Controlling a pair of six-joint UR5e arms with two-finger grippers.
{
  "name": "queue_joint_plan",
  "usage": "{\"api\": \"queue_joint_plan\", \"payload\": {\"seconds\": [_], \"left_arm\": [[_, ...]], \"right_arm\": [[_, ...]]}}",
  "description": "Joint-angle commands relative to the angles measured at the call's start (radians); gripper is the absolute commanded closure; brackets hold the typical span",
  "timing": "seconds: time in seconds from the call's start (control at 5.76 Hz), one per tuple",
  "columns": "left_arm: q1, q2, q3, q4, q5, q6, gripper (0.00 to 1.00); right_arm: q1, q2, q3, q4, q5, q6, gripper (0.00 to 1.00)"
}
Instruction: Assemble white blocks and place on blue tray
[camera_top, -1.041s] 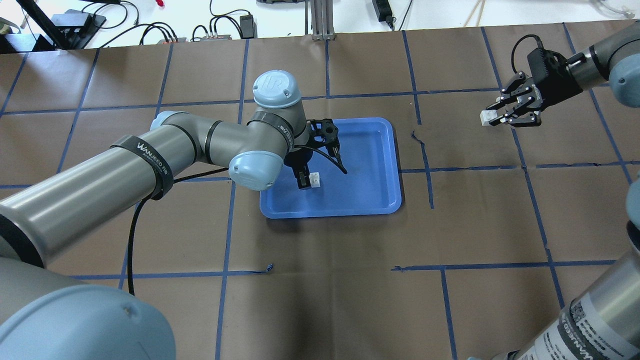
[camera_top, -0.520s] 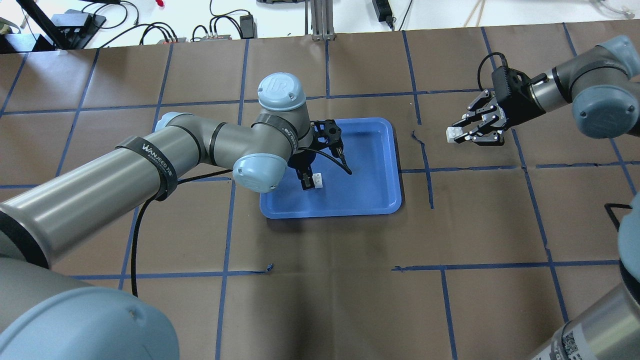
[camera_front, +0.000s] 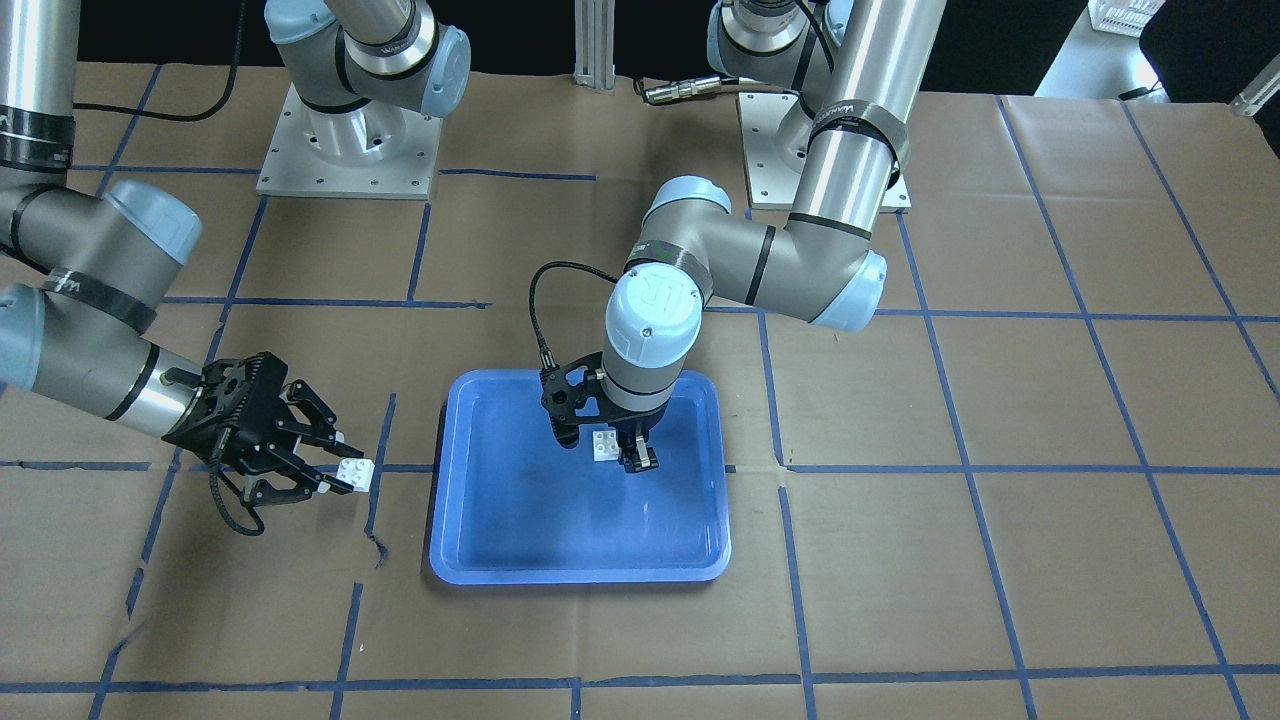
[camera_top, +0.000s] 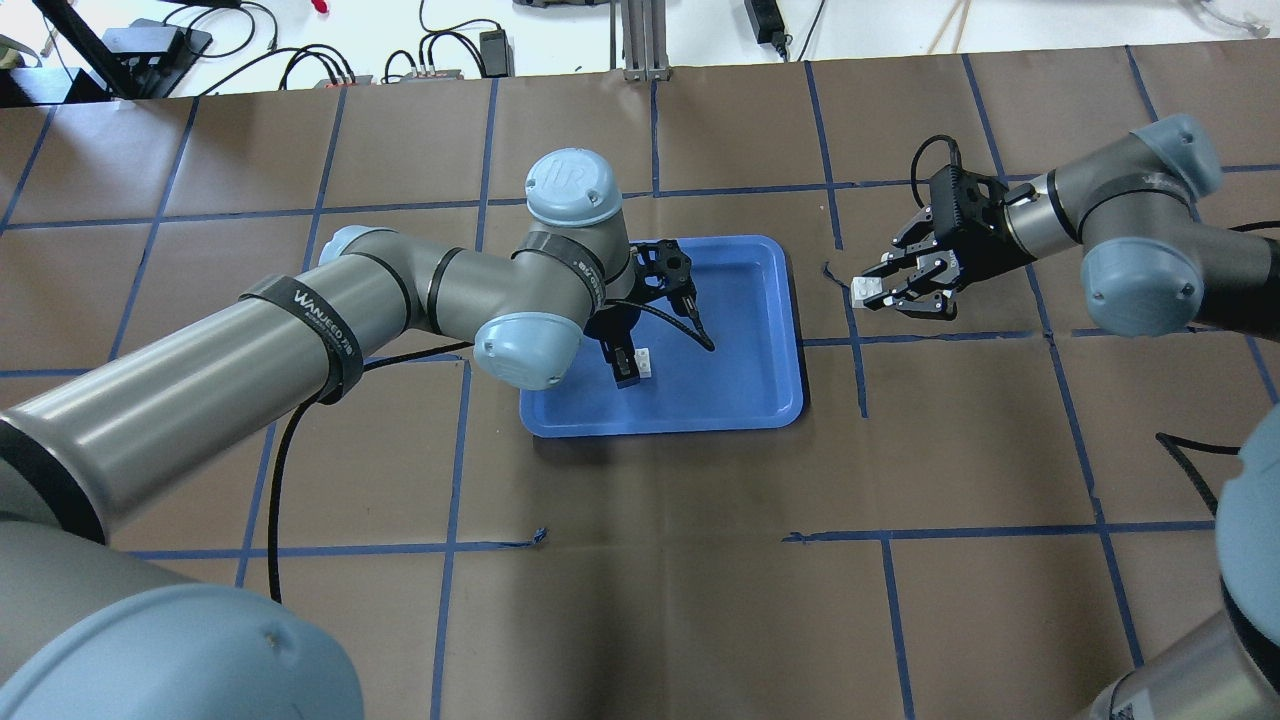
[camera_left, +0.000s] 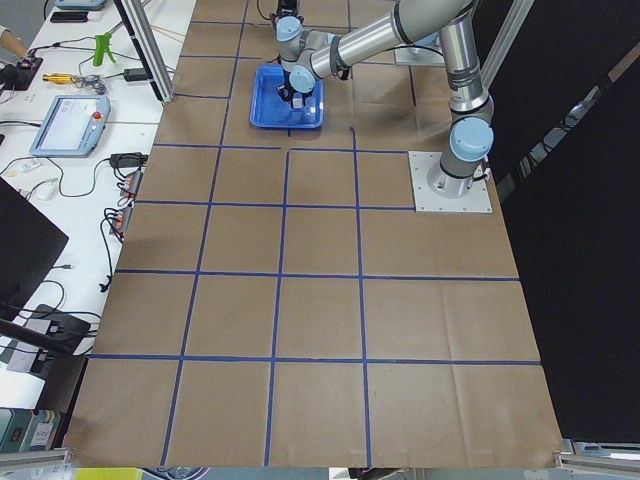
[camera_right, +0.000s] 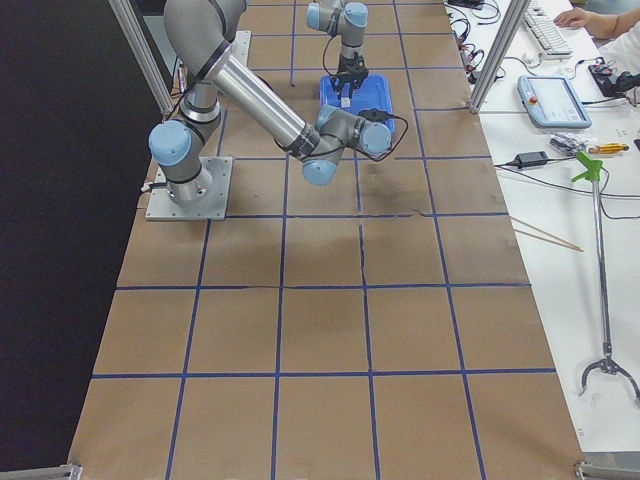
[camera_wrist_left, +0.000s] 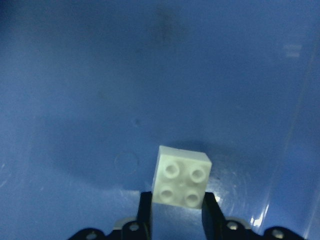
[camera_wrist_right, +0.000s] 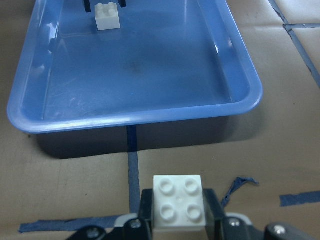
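The blue tray (camera_top: 750, 395) lies mid-table. My left gripper (camera_top: 632, 366) is over the tray's near-left part, opening to let go of a white block (camera_top: 647, 361), studs up, on the tray floor. It also shows in the left wrist view (camera_wrist_left: 181, 176) and the front view (camera_front: 604, 443). My right gripper (camera_top: 872, 292) is shut on the second white block (camera_top: 862, 290), just right of the tray and above the table. The right wrist view shows this block (camera_wrist_right: 178, 201) between the fingers, with the tray (camera_wrist_right: 150, 75) ahead and the other block (camera_wrist_right: 107, 16) at its far end.
The table is covered in brown paper (camera_top: 650, 560) with blue tape grid lines. The left arm's elbow (camera_top: 520, 345) hangs beyond the tray's left edge. Cables and power supplies (camera_top: 440, 50) lie beyond the far edge.
My right gripper has carried its white block leftward toward the tray's right edge. My left gripper with its block has shifted slightly right over the tray.
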Motion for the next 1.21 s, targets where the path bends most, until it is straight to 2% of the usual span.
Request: {"api": "queue_joint_plan", "payload": {"seconds": [0.0,0.17,0.35,0.52,0.69,0.87,1.04], "left_arm": [[-0.003,0.025,0.003,-0.007,0.0,-0.008,0.25],[-0.003,0.08,0.012,-0.039,-0.002,-0.009,0.25],[0.007,0.155,0.033,-0.175,0.001,-0.01,0.25],[0.019,0.234,0.087,-0.377,0.004,-0.013,0.25],[0.019,0.287,0.14,-0.508,0.006,-0.016,0.24],[0.028,0.347,0.145,-0.542,0.006,-0.051,0.22],[0.066,0.41,0.136,-0.579,0.007,-0.066,0.19]], "right_arm": [[0.016,-0.001,0.029,-0.072,0.002,0.049,0.69],[0.037,-0.001,0.032,-0.077,0.015,0.061,0.69],[0.069,-0.001,0.042,-0.164,0.015,0.158,0.69],[0.123,0.0,0.059,-0.259,0.015,0.266,0.7],[0.198,0.009,0.074,-0.399,0.012,0.419,0.73],[0.261,0.012,0.076,-0.489,0.011,0.551,0.73],[0.305,0.011,0.076,-0.494,0.006,0.579,0.73]]}}
